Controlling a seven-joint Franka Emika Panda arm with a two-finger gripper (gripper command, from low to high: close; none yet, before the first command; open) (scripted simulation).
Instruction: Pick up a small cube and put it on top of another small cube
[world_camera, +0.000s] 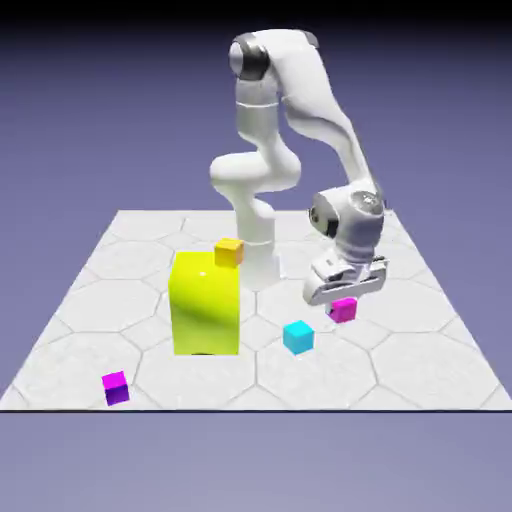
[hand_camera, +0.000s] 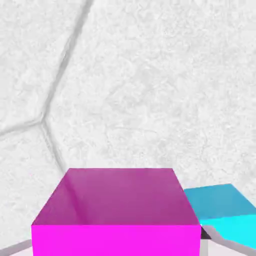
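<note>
Glossy white rounded arm with dark grey joint caps.

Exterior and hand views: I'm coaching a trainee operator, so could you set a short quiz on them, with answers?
1. Multiple choice: which thing shows between the finger tips of the gripper?
A) the cyan cube
B) the magenta-pink cube
C) the orange cube
2. True or false: in the exterior view, the cube with a magenta top and purple sides lies farther left than the big yellow block.
3. Fill in: the small cube at the hand view's bottom right is ____ in colour.

Key: 1 B; 2 true; 3 cyan.
</note>
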